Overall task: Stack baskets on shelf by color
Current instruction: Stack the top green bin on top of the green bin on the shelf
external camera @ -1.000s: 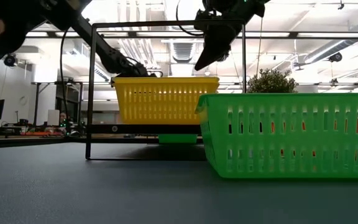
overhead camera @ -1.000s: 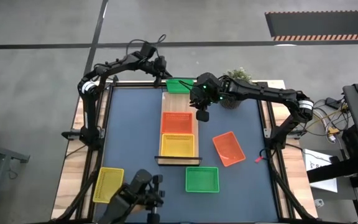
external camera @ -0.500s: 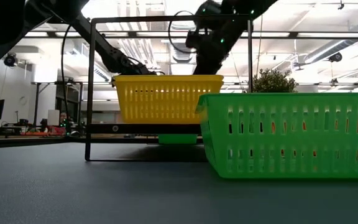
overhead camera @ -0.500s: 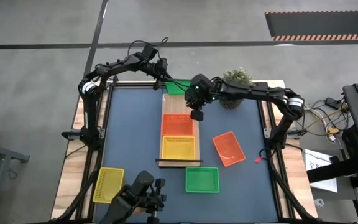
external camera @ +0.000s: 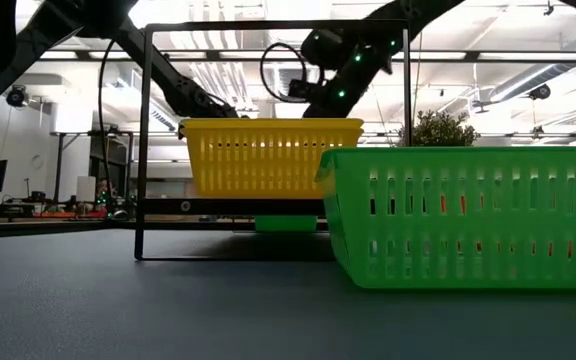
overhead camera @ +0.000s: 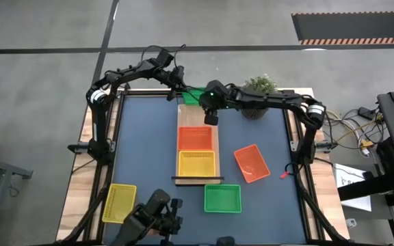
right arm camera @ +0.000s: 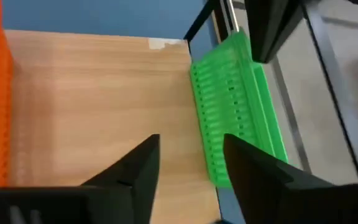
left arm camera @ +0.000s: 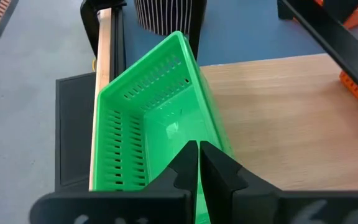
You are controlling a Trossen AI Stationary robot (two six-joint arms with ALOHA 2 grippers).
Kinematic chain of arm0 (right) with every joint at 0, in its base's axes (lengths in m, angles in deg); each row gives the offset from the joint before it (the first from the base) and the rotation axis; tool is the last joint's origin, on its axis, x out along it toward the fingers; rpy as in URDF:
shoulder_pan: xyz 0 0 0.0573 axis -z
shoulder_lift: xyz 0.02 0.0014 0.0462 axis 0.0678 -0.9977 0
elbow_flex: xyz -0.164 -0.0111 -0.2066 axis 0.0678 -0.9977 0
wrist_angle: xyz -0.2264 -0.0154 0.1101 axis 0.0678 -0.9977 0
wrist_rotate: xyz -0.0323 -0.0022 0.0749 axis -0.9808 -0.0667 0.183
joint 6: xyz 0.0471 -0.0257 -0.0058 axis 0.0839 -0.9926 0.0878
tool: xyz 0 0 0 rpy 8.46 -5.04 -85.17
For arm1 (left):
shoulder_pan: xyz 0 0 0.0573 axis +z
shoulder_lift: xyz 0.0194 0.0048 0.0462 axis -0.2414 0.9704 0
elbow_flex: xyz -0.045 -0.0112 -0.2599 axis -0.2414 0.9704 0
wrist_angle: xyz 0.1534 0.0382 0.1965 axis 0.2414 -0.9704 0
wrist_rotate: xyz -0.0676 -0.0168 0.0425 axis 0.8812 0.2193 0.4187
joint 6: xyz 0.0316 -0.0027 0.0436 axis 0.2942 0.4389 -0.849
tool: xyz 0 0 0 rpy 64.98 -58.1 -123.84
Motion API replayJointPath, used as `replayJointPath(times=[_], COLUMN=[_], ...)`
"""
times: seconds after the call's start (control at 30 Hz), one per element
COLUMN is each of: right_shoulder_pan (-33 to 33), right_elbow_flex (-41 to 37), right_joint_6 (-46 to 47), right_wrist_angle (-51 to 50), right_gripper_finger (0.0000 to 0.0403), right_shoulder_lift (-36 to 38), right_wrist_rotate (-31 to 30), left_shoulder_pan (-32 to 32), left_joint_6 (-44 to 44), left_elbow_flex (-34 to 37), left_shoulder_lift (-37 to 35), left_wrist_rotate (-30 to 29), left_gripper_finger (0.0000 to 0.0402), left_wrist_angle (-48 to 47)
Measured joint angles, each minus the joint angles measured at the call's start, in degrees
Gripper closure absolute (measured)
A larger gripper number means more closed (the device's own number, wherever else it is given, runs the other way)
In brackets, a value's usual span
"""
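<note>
The light-wood shelf (overhead camera: 195, 113) lies lengthwise at mid-table. An orange basket (overhead camera: 195, 138) and a yellow basket (overhead camera: 197, 162) stand on it. My left gripper (overhead camera: 180, 89) is shut on a green basket (overhead camera: 194, 96) at the shelf's far end; it also shows in the left wrist view (left arm camera: 148, 118), tilted. My right gripper (overhead camera: 211, 117) is open and empty over the bare far part of the shelf (right arm camera: 92, 99), just beside that green basket (right arm camera: 235, 106). My left gripper pinches the green basket's long side wall (left arm camera: 199, 134) on the shelf's side, at its rim, between its two fingers. The fingers come slanting down from the far left. The basket sits tilted at the shelf's far end; what its underside rests on is hidden.
Loose on the dark mat lie an orange basket (overhead camera: 252, 162), a green basket (overhead camera: 222, 197) near the front, and a yellow basket (overhead camera: 118, 201) at the front left. A potted plant (overhead camera: 257, 96) stands at the far right beside my right arm. Black wire frames (external camera: 146, 140) rise at the shelf's ends.
My right gripper has moved toward the table's left and far edges, over the shelf's bare far part and closer to the held green basket, opening. My left gripper has kept its hold on the green basket.
</note>
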Motion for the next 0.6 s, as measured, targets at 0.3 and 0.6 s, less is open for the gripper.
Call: replayJointPath(times=[0.3,0.6], right_shoulder_pan=[0.84,2.49], right_elbow_flex=[0.02,0.09], right_joint_6=[-3.94,-4.64], right_wrist_angle=[6.80,10.62], right_gripper_finger=[0.0180,0.0176], right_shoulder_lift=[-3.69,-6.00], right_wrist_rotate=[-2.17,-3.11], left_shoulder_pan=[-0.38,-0.47], left_joint_6=[-0.42,-3.37], left_elbow_flex=[0.63,0.63], left_shoulder_lift=[0.00,0.02], left_wrist_rotate=[-0.06,0.27], left_gripper_finger=[0.0402,0.0402], left_wrist_angle=[-0.29,-0.31])
